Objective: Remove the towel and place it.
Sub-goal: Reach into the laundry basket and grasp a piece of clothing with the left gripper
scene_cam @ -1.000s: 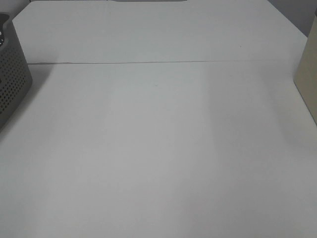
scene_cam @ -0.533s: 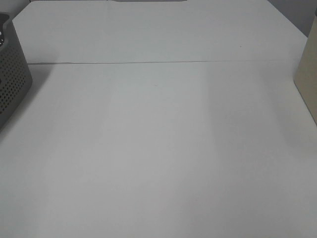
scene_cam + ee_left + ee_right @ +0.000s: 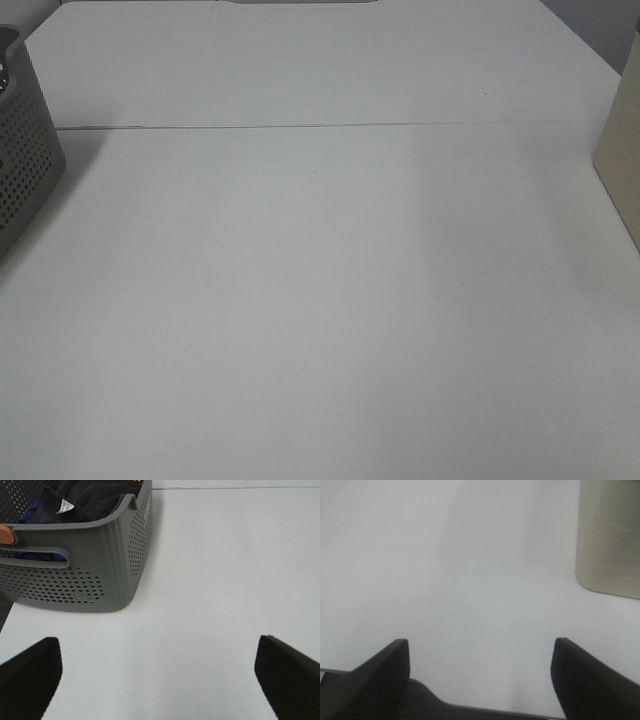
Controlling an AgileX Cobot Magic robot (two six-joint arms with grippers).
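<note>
The towel (image 3: 82, 497), a dark charcoal cloth with a small white tag, lies bundled inside the grey perforated basket (image 3: 100, 570). The basket also shows at the left edge of the exterior high view (image 3: 20, 150); the towel is hidden there. My left gripper (image 3: 160, 677) is open and empty above the white table, a short way in front of the basket. My right gripper (image 3: 480, 675) is open and empty above the table near its front edge. Neither gripper shows in the exterior high view.
A beige container stands at the right edge of the table (image 3: 622, 140) and shows in the right wrist view (image 3: 610, 535). Something blue (image 3: 30, 512) lies under the towel in the basket. An orange clip (image 3: 6, 534) sits on the basket rim. A seam (image 3: 320, 126) crosses the table.
</note>
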